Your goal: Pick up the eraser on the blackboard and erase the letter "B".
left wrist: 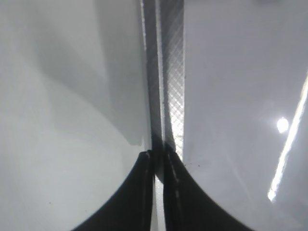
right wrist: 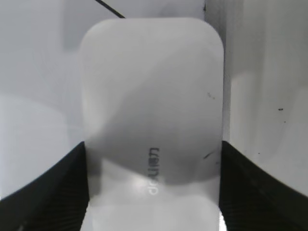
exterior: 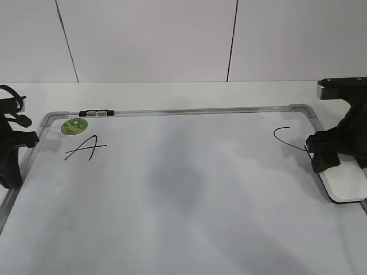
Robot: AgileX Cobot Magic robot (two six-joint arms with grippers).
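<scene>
The white eraser [exterior: 347, 182] lies flat at the right edge of the blackboard [exterior: 172, 195], dark underside down. My right gripper [exterior: 328, 156] straddles it, and in the right wrist view its fingers [right wrist: 153, 192] press both long sides of the eraser [right wrist: 151, 96]. No letter "B" shows: between the slanted "A" [exterior: 86, 147] and the curved "C" [exterior: 287, 137] the board is bare with faint grey smudging. My left gripper [exterior: 11, 167] is shut and empty at the board's left edge, its tips [left wrist: 158, 159] over the metal frame [left wrist: 172, 72].
A round green sticker [exterior: 74, 126] sits at the board's top left corner. A small black-and-clear clip [exterior: 96, 113] sits on the top frame. The white table extends behind the board to a panelled wall.
</scene>
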